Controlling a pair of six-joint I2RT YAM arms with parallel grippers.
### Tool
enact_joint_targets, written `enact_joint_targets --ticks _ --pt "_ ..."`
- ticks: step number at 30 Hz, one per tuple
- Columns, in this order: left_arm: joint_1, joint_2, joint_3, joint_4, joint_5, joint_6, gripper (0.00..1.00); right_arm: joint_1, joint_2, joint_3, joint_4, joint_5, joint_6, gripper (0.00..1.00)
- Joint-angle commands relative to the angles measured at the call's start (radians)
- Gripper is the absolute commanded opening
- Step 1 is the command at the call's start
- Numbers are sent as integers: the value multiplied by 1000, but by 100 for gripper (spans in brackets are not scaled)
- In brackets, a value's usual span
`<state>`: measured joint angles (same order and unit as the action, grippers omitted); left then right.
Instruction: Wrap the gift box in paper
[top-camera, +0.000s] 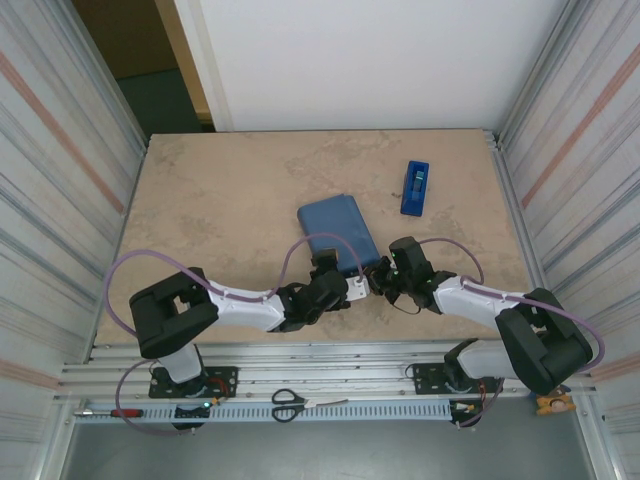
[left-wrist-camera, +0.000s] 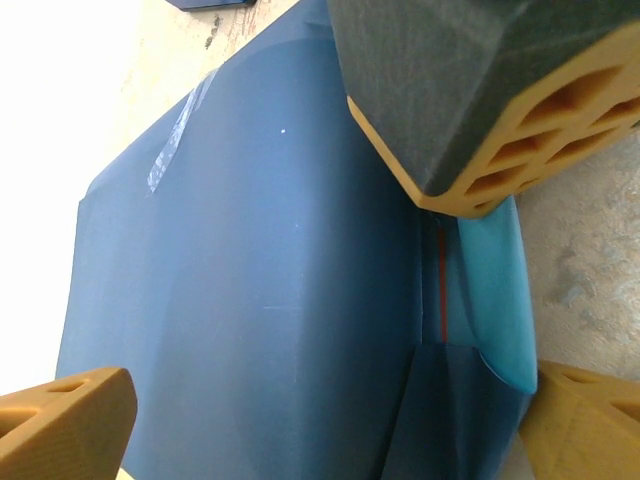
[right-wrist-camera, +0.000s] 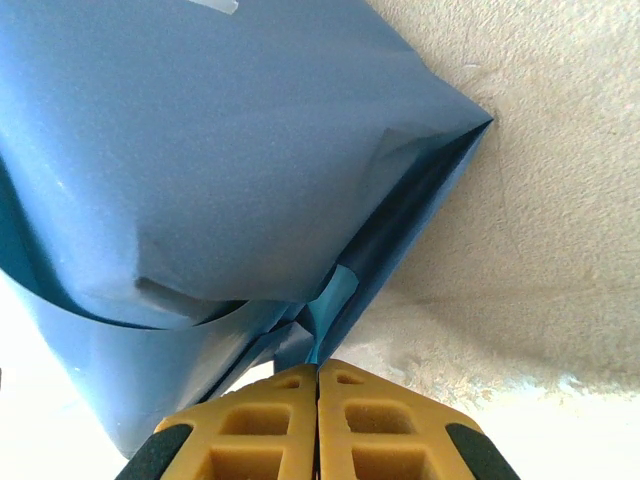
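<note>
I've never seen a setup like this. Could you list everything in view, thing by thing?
paper: one sheet, blue, folded around the box at mid-table, a strip of clear tape on top.
gift box: one, light blue, a sliver showing at the end fold.
tape dispenser: one, blue, far right of the table, apart from the parcel.
scissors: one pair, black handles, on the near rail.
screwdriver: one, red handle, left end of that rail.
table: one, beige.
left tool: one, open, at the parcel's near end.
right tool: one, shut, tips at the folded end.
</note>
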<state>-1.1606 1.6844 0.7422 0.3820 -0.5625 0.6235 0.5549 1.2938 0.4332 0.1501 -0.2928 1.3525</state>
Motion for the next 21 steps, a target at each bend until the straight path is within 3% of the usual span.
enact_joint_targets --ticks 1,15,21 --pt "8 5 25 -30 1 -45 92 -7 -4 7 10 -17 13 9" --pt "21 31 47 -105 6 -160 73 -20 -83 5 -97 16 -32 23" --pt "22 26 47 -116 7 -193 70 -40 -168 -17 -191 47 -71 29"
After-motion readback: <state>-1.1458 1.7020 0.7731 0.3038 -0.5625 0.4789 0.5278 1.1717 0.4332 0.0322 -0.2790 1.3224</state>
